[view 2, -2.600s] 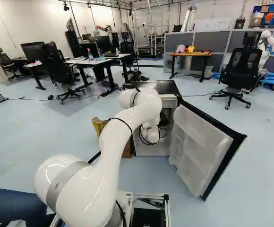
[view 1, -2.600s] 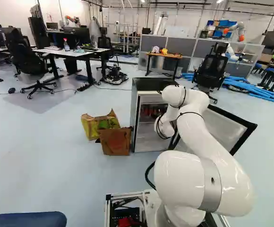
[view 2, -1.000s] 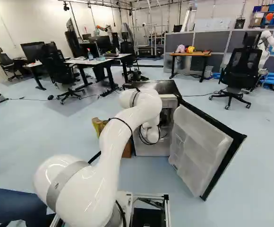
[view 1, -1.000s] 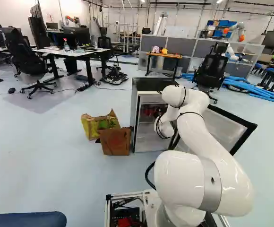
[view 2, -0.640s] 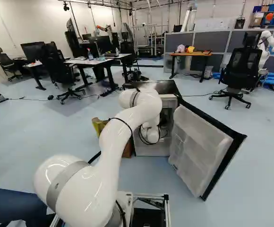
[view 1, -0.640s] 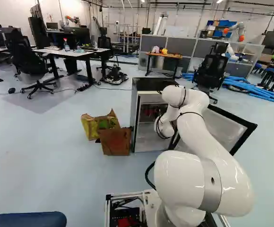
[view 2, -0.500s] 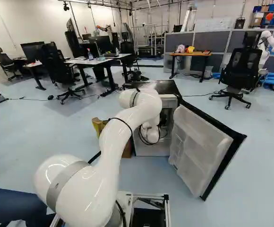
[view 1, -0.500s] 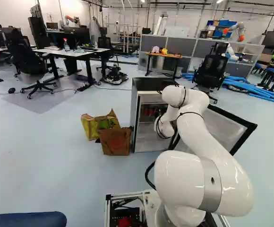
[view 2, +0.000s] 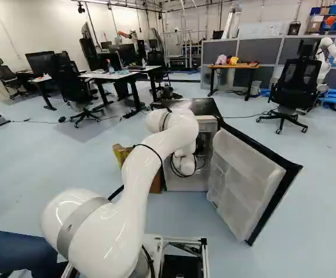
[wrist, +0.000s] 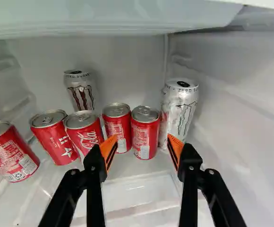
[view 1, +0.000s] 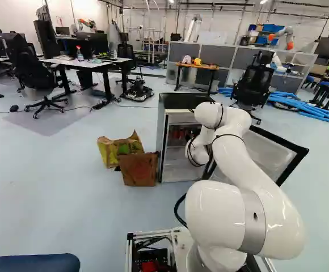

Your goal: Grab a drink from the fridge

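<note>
Five short red metal cans (wrist: 145,137) sit with two tall silver cans (wrist: 181,113) ahead of my black pincer (wrist: 142,141), which my feed shows spread wide, gripping nothing, inside the black-topped fridge (view 1: 178,101), its white-lined door (view 2: 243,179) open.

White script (wrist: 89,137) on red can (wrist: 81,124), barcode (wrist: 144,152) on another red can (wrist: 144,130), small lettering (wrist: 182,89) on silver can (wrist: 178,113)

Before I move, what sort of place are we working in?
Probably a robotics lab or workshop: another robot stands beyond the office chair, computer monitors sit on desks, and an open fridge is on the floor ahead.
</note>
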Controlling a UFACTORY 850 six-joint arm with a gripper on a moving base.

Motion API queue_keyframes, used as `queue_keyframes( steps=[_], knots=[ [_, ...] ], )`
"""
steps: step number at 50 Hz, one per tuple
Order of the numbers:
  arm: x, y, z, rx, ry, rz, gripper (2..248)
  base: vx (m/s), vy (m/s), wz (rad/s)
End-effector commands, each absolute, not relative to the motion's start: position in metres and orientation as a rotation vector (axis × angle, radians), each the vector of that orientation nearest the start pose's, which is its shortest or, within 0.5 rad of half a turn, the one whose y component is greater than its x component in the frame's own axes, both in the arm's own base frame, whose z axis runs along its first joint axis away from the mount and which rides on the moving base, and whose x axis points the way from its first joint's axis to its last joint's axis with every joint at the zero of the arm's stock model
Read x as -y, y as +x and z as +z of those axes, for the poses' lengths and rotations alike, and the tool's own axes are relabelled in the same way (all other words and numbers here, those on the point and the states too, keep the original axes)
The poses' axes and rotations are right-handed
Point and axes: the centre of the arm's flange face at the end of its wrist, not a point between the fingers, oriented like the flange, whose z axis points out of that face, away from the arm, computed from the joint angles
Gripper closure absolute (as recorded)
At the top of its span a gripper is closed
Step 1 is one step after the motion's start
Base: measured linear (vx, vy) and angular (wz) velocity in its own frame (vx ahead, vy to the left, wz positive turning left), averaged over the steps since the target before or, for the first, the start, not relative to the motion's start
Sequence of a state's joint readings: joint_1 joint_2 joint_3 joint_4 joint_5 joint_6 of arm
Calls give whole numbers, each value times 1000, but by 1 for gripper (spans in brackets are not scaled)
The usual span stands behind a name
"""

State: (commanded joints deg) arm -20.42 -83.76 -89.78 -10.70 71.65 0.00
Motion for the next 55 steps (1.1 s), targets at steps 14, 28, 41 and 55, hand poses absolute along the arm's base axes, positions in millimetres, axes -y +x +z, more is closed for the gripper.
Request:
queue_keyframes(
  steps=[14, 28, 41, 55],
  knots=[
    [218, 633, -21, -196, -2539, -2041, 89, 0, 0, 0],
    [218, 637, -23, -192, -2532, -2051, 89, 0, 0, 0],
    [219, 642, -25, -186, -2522, -2065, 89, 0, 0, 0],
    [219, 647, -28, -180, -2511, -2081, 89, 0, 0, 0]
  ],
)
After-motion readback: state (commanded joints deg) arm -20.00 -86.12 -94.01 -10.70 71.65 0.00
